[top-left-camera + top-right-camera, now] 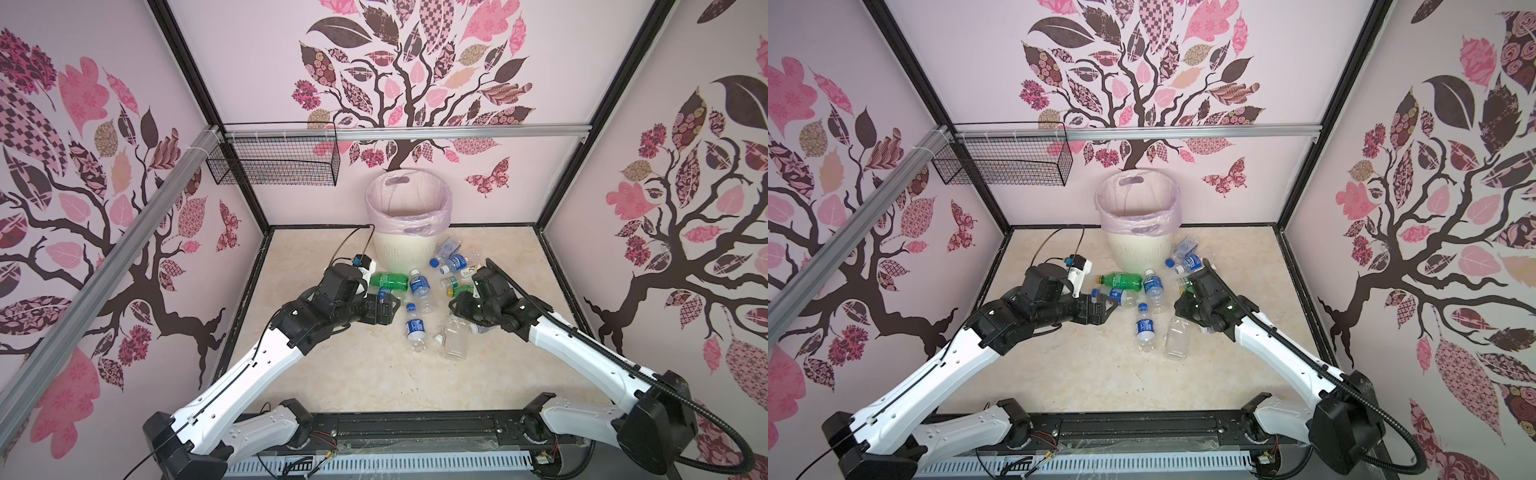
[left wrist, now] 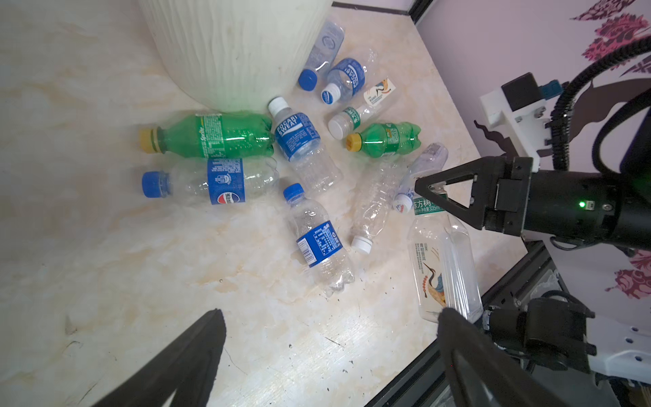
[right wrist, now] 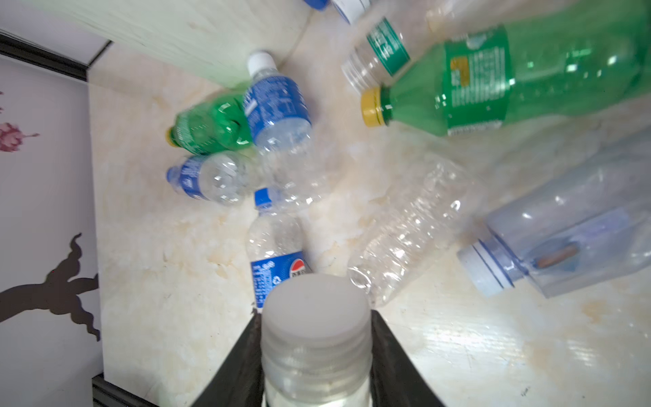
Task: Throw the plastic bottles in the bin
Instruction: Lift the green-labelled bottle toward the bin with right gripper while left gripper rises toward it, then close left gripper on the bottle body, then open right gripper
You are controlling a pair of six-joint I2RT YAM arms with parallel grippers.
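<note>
Several plastic bottles lie on the floor in front of the cream ribbed bin [image 1: 405, 249] [image 1: 1136, 249] with its pink bag. Among them are a green bottle [image 1: 388, 280] [image 2: 211, 135], a second green bottle [image 2: 387, 139] [image 3: 493, 84] and blue-labelled clear ones [image 1: 415, 328] [image 2: 317, 243]. My right gripper [image 3: 317, 317] [image 1: 457, 309] is shut on the neck of a square clear bottle [image 2: 440, 260] [image 1: 455, 340] with a white cap, low over the floor. My left gripper [image 2: 330, 312] [image 1: 386, 309] hangs wide open above bare floor, left of the pile, holding nothing.
A black wire basket [image 1: 274, 160] hangs on the back wall's rail at the left. Papered walls close in the floor on three sides. A black frame rail [image 1: 415, 428] runs along the front edge between the arm bases.
</note>
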